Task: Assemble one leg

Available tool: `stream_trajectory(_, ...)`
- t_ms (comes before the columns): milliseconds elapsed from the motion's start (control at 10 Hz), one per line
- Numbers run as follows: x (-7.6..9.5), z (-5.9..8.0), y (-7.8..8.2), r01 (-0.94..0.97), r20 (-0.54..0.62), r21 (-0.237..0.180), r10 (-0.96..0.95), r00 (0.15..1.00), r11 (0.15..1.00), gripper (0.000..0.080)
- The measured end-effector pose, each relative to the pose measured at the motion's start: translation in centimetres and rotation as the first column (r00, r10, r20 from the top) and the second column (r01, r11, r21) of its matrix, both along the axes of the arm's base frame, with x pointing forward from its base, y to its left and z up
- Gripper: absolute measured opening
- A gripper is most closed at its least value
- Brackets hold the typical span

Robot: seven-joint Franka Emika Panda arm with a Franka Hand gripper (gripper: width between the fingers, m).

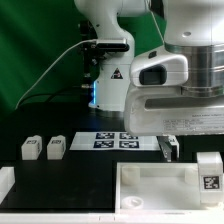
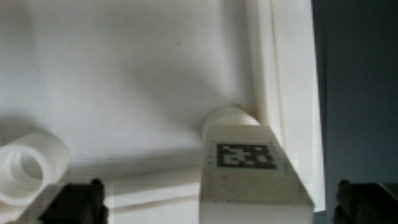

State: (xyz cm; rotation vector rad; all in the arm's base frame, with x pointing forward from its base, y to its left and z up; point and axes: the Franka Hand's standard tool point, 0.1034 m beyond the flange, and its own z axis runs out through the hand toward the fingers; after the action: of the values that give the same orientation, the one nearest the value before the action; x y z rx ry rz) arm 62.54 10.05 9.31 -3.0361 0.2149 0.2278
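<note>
In the wrist view a leg, a small white block with a black-and-white tag, rests on the large white panel near its edge. A round corner socket shows beside it. My gripper is open wide, with its dark fingertips on either side of the leg and not touching it. In the exterior view the gripper hangs over the panel's far edge. One tagged leg stands at the panel's right end. Two more legs stand on the table at the exterior view's left.
The marker board lies behind the panel, near the robot base. A white part sits at the exterior view's lower left corner. A green curtain hangs behind.
</note>
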Motion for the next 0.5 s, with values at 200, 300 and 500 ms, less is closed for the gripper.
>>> stream_trajectory(200,0.05,-0.46,0.57,0.003,0.016,-0.001,-0.003,1.000,1.000,0.0649)
stream_trajectory(300,0.36,-0.61,0.64,0.013,0.034,-0.003,-0.013,0.999,1.000,0.0649)
stream_trajectory(500,0.44,-0.86,0.71,0.021,0.048,-0.004,-0.020,0.999,1.000,0.0649)
